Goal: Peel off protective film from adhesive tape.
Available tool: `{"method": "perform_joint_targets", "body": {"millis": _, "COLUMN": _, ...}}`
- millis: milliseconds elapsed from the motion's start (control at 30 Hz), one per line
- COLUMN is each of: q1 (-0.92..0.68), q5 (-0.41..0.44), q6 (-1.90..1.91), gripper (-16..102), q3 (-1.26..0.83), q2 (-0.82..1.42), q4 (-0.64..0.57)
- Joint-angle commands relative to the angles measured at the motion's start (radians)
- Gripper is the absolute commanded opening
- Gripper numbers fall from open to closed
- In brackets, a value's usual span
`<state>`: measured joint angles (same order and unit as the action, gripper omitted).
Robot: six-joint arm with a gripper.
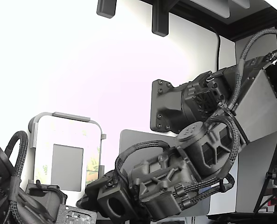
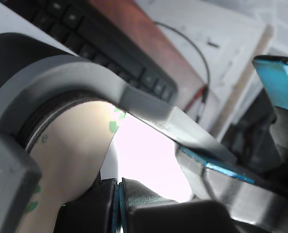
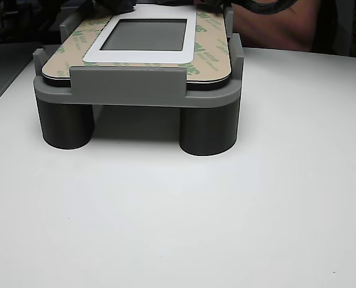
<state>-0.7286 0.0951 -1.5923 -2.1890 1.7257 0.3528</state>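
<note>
The gripper's point(image 2: 118, 206) blue-padded fingers point(image 2: 115, 204) sit pressed together, seemingly pinching the lower end of the protective film point(image 2: 71, 155), which curves up under the grey fixture point(image 2: 148, 109). It looks thin, limp and tearable; best held at its free end.

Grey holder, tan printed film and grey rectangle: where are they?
grey holder point(image 3: 127, 85): other view, front wall.
tan printed film point(image 3: 211, 45): other view, strip by the rectangle.
grey rectangle point(image 3: 144, 35): other view, its middle.
</note>
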Motion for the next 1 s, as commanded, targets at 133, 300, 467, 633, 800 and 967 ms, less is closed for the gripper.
{"method": "perform_joint_targets", "body": {"millis": 133, "q1": -0.005, "q5": -0.005, "q6": 0.006, "gripper": -9, "q3": 0.038, "q2": 0.005, "q4": 0.0}}
{"method": "perform_joint_targets", "body": {"millis": 300, "q1": -0.011, "q5": 0.0, "q6": 0.009, "gripper": -9, "q3": 0.043, "q2": 0.002, "q4": 0.003}}
{"method": "perform_joint_targets", "body": {"millis": 467, "q1": -0.018, "q5": 0.006, "q6": 0.014, "gripper": -9, "q3": 0.058, "q2": -0.006, "q4": 0.015}}
{"method": "perform_joint_targets", "body": {"millis": 633, "q1": -0.021, "q5": 0.008, "q6": 0.015, "gripper": -9, "q3": 0.066, "q2": -0.006, "q4": 0.025}}
{"method": "perform_joint_targets", "body": {"millis": 800, "q1": -0.025, "q5": 0.011, "q6": 0.017, "gripper": -9, "q3": 0.072, "q2": -0.012, "q4": 0.026}}
{"method": "perform_joint_targets", "body": {"millis": 967, "q1": -0.026, "q5": 0.014, "q6": 0.017, "gripper": -9, "q3": 0.075, "q2": -0.008, "q4": 0.035}}
